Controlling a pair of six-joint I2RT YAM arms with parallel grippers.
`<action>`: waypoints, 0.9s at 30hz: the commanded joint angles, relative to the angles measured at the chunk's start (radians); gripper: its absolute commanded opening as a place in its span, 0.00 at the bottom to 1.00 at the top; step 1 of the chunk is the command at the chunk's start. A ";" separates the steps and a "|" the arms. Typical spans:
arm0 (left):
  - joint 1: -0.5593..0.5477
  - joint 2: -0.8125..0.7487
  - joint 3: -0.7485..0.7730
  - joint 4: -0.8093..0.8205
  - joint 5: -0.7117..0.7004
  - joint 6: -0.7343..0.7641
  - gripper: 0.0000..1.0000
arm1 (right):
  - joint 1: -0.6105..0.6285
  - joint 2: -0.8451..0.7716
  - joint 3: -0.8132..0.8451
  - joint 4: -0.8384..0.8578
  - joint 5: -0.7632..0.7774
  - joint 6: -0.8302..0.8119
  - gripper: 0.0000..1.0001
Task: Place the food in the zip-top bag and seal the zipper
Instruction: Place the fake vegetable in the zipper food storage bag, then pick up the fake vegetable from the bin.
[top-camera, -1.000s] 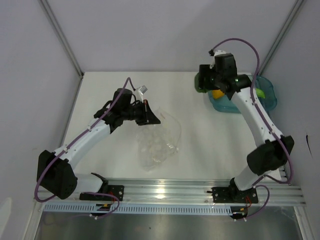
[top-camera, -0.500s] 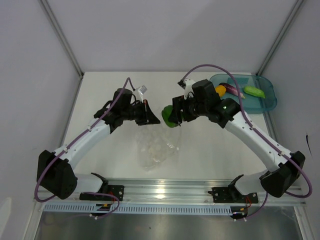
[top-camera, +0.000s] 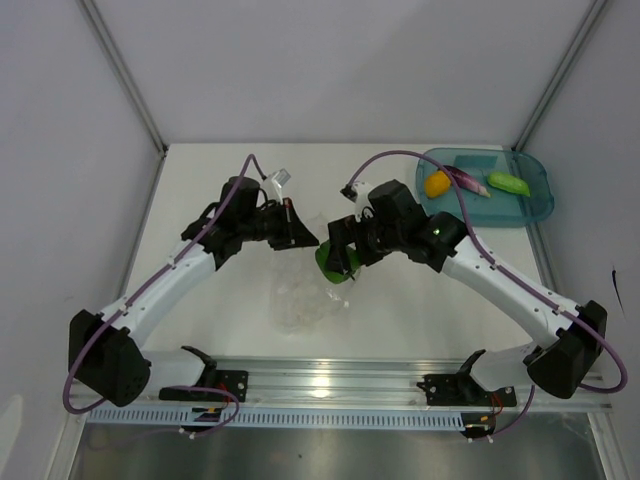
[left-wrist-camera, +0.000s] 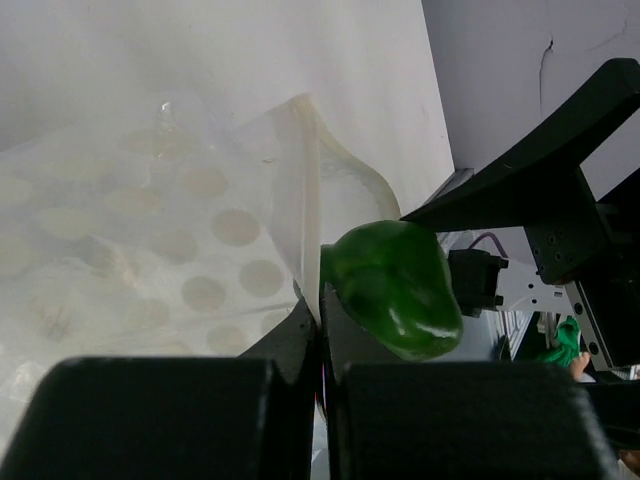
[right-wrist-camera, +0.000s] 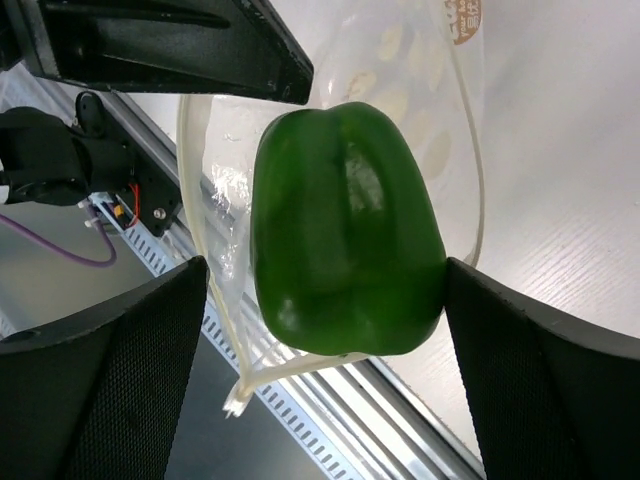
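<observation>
Together at centre: right pincer (top-camera: 337, 260) wide around pepper (right-wrist-camera: 345, 225), left pincer (left-wrist-camera: 320, 322) tight on bag (left-wrist-camera: 150, 230).

We see both arms reaching inward: the left gripper (top-camera: 308, 238) is pinched on the zip-top bag (top-camera: 305, 300), and the right gripper (top-camera: 332, 264) has its jaws spread wide.

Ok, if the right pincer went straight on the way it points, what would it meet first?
The green pepper, sitting between the open fingers of the right pincer. Just beyond is the open mouth of the zip-top bag, pinched by the left pincer. How far off is unclear.
</observation>
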 joint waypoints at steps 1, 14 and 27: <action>0.001 -0.051 0.007 0.016 0.011 -0.010 0.01 | 0.001 -0.029 0.040 0.022 0.050 -0.007 0.99; 0.001 -0.069 0.007 0.008 0.031 -0.010 0.00 | -0.160 -0.024 0.169 0.005 0.070 -0.035 0.99; 0.001 -0.066 0.012 0.022 0.051 -0.025 0.01 | -0.522 0.101 0.123 0.135 0.313 -0.058 0.99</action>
